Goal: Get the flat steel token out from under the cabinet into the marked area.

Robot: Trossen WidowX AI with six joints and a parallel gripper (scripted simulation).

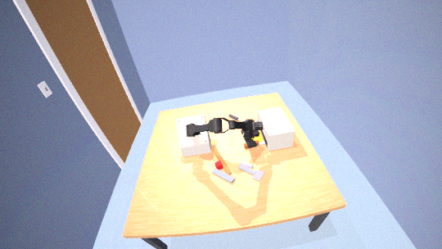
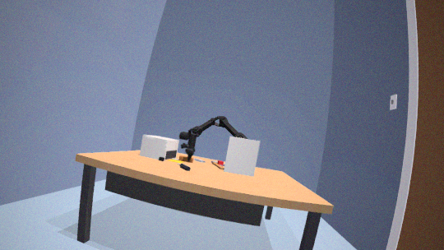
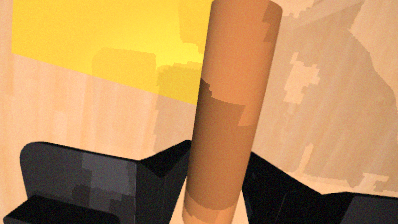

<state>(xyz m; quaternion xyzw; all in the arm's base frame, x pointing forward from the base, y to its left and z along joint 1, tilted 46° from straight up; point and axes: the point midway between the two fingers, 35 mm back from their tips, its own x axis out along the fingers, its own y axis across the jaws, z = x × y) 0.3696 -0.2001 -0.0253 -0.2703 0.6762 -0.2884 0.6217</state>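
Observation:
My gripper (image 1: 251, 144) (image 2: 189, 159) (image 3: 216, 151) points down, low over the table, shut on an orange-brown wooden cylinder (image 1: 246, 145) (image 2: 183, 159) (image 3: 235, 100). The cylinder runs up the wrist view between the black fingers, beside the right edge of the yellow marked area (image 1: 259, 138) (image 2: 177, 161) (image 3: 100, 30). The white cabinet (image 1: 277, 129) (image 2: 153, 147) stands just beyond the marked area, its dark opening (image 2: 171, 155) facing the arm side. I cannot make out the steel token in any view. The far end of the cylinder is outside the wrist view.
A red block (image 1: 218, 165) (image 2: 220, 163) lies by a thin orange-brown stick (image 1: 226, 167). A grey bar (image 1: 223, 176) and a grey piece with a wide end (image 1: 258, 175) lie nearby. A dark-handled item (image 1: 233, 117) (image 2: 185, 167) lies behind the arm. A white box (image 1: 196, 147) (image 2: 242, 156) stands by the arm's base.

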